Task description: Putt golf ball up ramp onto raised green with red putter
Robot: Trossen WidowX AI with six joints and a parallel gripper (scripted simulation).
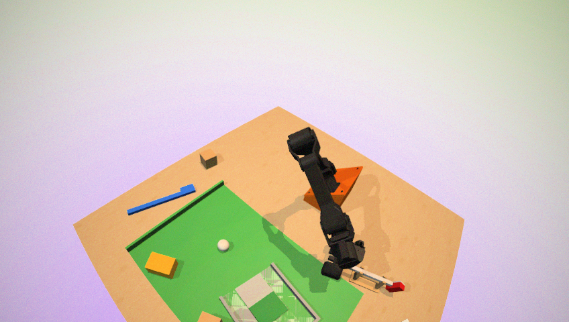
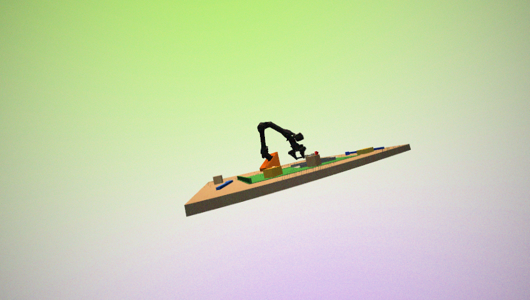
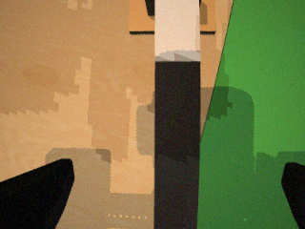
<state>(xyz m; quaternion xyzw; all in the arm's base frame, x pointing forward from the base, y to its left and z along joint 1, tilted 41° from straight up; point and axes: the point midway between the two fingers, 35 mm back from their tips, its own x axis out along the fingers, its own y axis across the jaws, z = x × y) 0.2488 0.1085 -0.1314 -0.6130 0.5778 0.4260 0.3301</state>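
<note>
The red putter lies on low stands beside the green mat (image 1: 191,223) (image 3: 267,57); its red head (image 1: 395,286) (image 2: 316,152) points away from the arm. Its white shaft (image 1: 371,275) (image 3: 177,29) and dark grip (image 3: 177,110) run down the middle of the wrist view. My gripper (image 2: 300,157) (image 3: 178,173) is open and empty above the dark grip, one finger on each side of it in the wrist view. The arm hides the grip in the top view. The white golf ball (image 1: 223,245) rests on the mat. The light ramp (image 1: 255,289) leads to the green square (image 1: 268,308) between grey rails.
A blue putter-shaped bar (image 1: 161,200) (image 2: 224,185) lies beyond the mat's raised edge (image 1: 175,217). A yellow block (image 1: 161,263) (image 2: 272,171) sits on the mat. A wooden cube (image 1: 208,158) (image 2: 217,179) is near the table edge. Another wooden block (image 1: 209,318) (image 2: 313,160) is near the ramp.
</note>
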